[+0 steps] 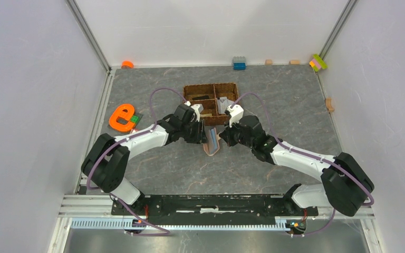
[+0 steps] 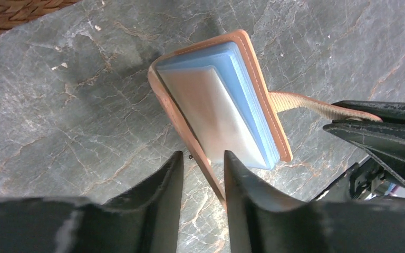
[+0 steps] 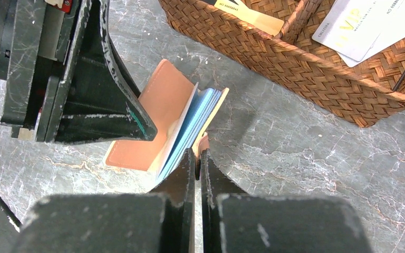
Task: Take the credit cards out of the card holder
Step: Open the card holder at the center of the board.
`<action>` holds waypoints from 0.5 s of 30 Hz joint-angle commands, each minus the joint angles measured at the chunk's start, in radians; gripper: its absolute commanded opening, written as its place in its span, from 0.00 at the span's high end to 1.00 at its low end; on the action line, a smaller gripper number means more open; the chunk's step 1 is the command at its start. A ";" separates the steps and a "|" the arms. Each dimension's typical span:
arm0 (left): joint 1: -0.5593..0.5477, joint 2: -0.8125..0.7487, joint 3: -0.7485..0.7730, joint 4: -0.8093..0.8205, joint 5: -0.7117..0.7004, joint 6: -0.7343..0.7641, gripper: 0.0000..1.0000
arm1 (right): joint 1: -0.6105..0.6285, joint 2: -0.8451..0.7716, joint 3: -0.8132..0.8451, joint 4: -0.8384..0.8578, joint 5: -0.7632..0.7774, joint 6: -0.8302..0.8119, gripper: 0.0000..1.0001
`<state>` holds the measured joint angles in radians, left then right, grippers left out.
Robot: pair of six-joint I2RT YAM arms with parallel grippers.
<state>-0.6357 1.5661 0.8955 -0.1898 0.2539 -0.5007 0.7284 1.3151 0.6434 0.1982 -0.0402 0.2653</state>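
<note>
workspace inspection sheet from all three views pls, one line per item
surface: grey marbled table, no spills seen
job's things: card holder open, propped on edge between grippers; credit cards inside it
clutter: woven basket with loose cards; orange toy; blocks at far edge
grippers: left gripper open astride holder's cover; right gripper shut on holder's tab
cables: purple cables loop from arms, no snag seen
surroundings: white walls on three sides
</note>
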 commanded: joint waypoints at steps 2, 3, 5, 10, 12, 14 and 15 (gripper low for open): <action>0.004 -0.012 0.036 0.005 -0.021 -0.013 0.77 | 0.002 -0.017 0.017 0.017 0.019 0.005 1.00; 0.005 -0.009 0.036 0.001 -0.022 -0.013 0.85 | 0.002 -0.020 0.015 0.020 0.019 0.006 1.00; 0.005 -0.004 0.040 -0.007 -0.036 -0.013 0.98 | 0.002 -0.028 0.008 0.027 0.014 0.006 1.00; 0.010 0.024 0.054 -0.039 -0.095 -0.011 0.98 | 0.002 -0.060 -0.022 0.068 -0.007 0.007 0.94; 0.015 0.047 0.061 -0.052 -0.116 -0.011 0.98 | 0.002 -0.067 -0.031 0.081 -0.014 0.008 0.94; 0.022 0.075 0.073 -0.063 -0.127 -0.012 0.98 | 0.001 -0.067 -0.033 0.088 -0.026 0.008 0.94; 0.025 0.087 0.077 -0.066 -0.132 -0.011 0.98 | 0.002 -0.061 -0.031 0.090 -0.035 0.007 0.94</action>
<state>-0.6258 1.6054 0.9268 -0.2317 0.1757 -0.5068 0.7284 1.2766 0.6144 0.2188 -0.0509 0.2665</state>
